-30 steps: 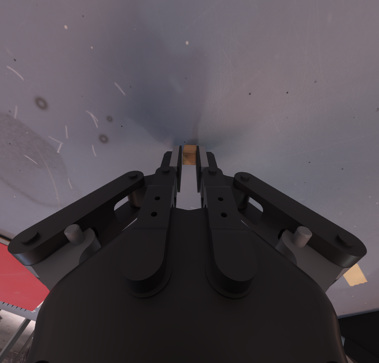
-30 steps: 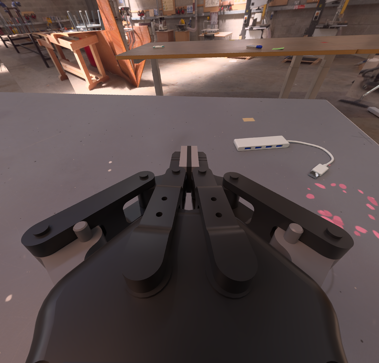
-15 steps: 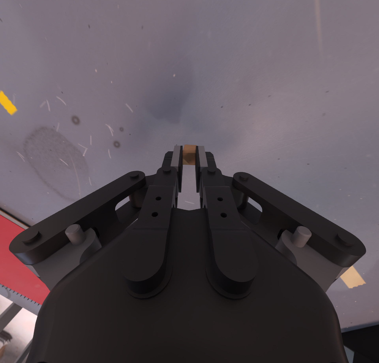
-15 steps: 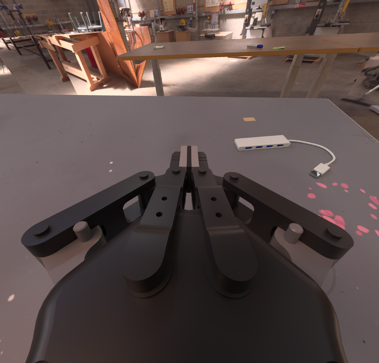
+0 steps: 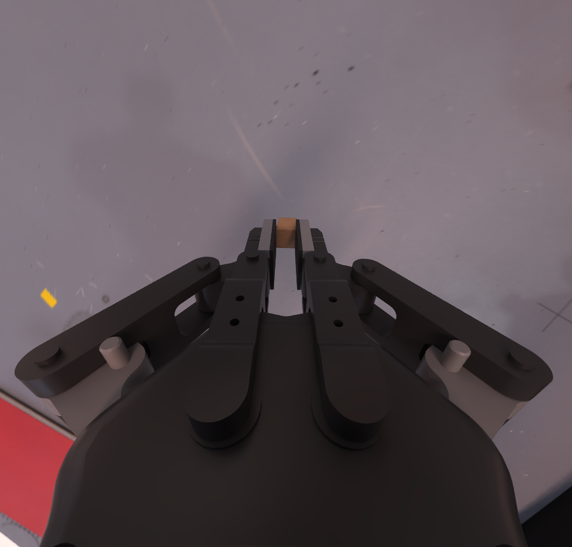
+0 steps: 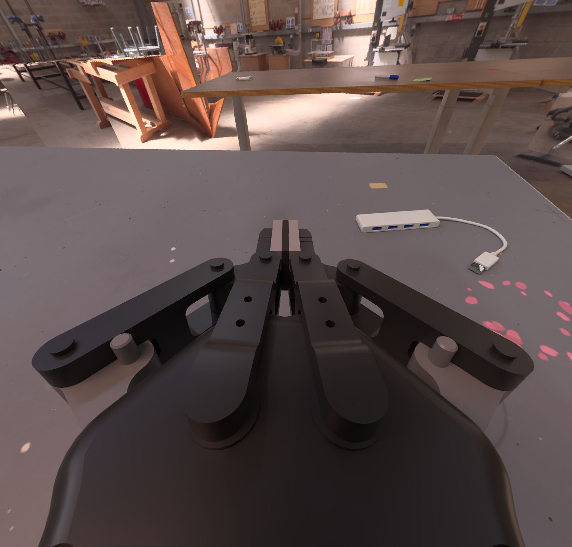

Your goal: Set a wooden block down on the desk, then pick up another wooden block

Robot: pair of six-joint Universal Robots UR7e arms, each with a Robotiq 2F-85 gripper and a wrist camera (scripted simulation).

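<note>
In the left wrist view my left gripper (image 5: 286, 233) is shut on a small tan wooden block (image 5: 285, 232), held between its two grey pads above the grey desk (image 5: 309, 99). How high the block is above the desk I cannot tell. In the right wrist view my right gripper (image 6: 285, 234) is shut and empty, its pads pressed together, low over the same grey desk (image 6: 123, 207). No other wooden block shows in either view.
A white USB hub (image 6: 397, 220) with its cable and plug (image 6: 484, 261) lies on the desk to the right of my right gripper. Pink spots (image 6: 510, 315) mark the desk at right. A red area (image 5: 24, 454) lies past the desk edge at lower left.
My left gripper has moved over the desk with the block still in it; the desk marks and the yellow tape slid down. The right gripper has stayed nearly still.
</note>
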